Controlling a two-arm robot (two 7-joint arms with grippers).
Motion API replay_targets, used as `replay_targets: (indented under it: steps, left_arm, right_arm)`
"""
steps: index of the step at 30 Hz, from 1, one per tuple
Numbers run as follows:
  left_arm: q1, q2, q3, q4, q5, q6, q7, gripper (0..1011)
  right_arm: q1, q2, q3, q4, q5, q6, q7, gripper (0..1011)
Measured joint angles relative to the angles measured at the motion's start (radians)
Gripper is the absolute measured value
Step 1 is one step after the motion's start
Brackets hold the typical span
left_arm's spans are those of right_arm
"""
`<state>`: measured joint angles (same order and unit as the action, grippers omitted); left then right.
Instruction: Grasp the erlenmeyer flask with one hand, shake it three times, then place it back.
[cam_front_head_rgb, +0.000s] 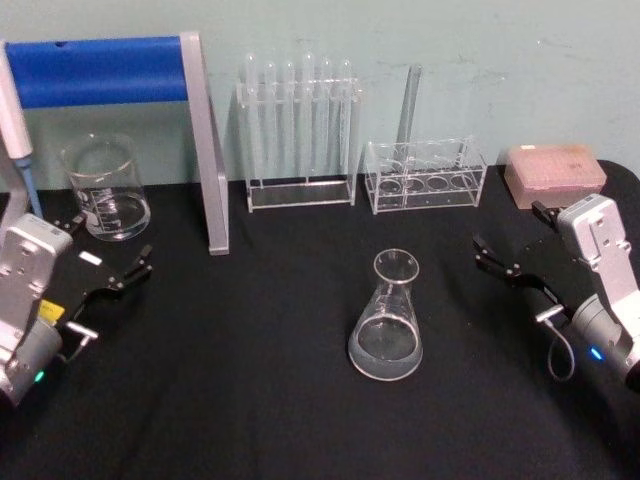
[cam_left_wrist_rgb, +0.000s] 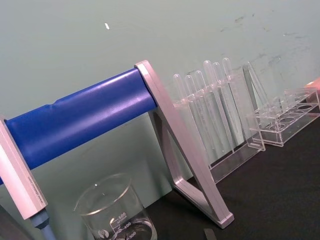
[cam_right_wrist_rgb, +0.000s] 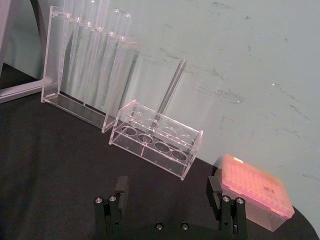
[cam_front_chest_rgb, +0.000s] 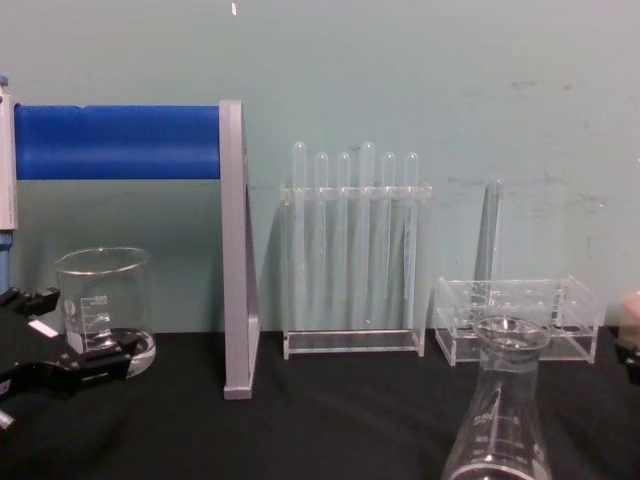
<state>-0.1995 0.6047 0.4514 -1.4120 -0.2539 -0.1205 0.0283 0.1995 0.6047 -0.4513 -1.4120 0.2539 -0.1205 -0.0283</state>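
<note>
The erlenmeyer flask (cam_front_head_rgb: 385, 320) stands upright on my table, a little right of centre and nearer to me than the rest of the glassware. Nothing touches it. It is clear glass: a wide round base tapering to a narrow neck with a flared lip. From the chest camera I can make out faint white graduation marks on its side (cam_front_chest_rgb: 500, 410). Its bottom shows a pale grey ring of reflections, and I cannot tell whether there is liquid in it.

It sits on a matte black cloth (cam_front_head_rgb: 250, 400) that covers the whole table. A scuffed, pale green wall (cam_front_head_rgb: 450, 50) rises behind.

My right gripper (cam_front_head_rgb: 510, 235) hangs to the right of the flask, well apart from it, its black blocky jaws spread wide with nothing between them. My left gripper (cam_front_head_rgb: 112, 240) is at the near left, also gaping and empty, close in front of a straight-sided glass beaker (cam_front_head_rgb: 105, 190) with printed markings.

At the far left is a stand (cam_front_head_rgb: 205, 150) with a flat grey metal upright and a glossy blue bar across the top. A pipette (cam_front_head_rgb: 15, 130) hangs at its left end.

Along the wall, behind the flask, a clear acrylic test-tube rack (cam_front_head_rgb: 300, 130) holds a row of thin round-topped tubes. To its right, a low rack (cam_front_head_rgb: 425, 175) of the same clear plastic carries a single tall tube. At the far right is a translucent pink tip box (cam_front_head_rgb: 555, 170).
</note>
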Motion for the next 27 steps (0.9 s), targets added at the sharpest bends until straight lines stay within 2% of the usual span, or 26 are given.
replay_targets:
  steps: [4, 11, 18, 21, 27]
  left_arm:
    - [0.0, 0.0, 0.0, 0.0, 0.0, 0.0, 0.0, 1001]
    - [0.0, 0.0, 0.0, 0.0, 0.0, 0.0, 0.0, 1001]
    - [0.0, 0.0, 0.0, 0.0, 0.0, 0.0, 0.0, 1001]
    - [0.0, 0.0, 0.0, 0.0, 0.0, 0.0, 0.0, 1001]
    - [0.0, 0.0, 0.0, 0.0, 0.0, 0.0, 0.0, 1001]
  right_arm:
    - [-0.01, 0.003, 0.01, -0.011, 0.001, 0.0, 0.01, 1000]
    - [-0.059, 0.022, 0.044, -0.066, 0.027, 0.004, 0.045, 1000]
    - [-0.137, 0.048, 0.088, -0.149, 0.095, 0.016, 0.097, 1000]
    - [-0.179, 0.057, 0.113, -0.195, 0.148, 0.02, 0.139, 1000]
    - [-0.219, 0.061, 0.131, -0.243, 0.203, 0.026, 0.199, 1000]
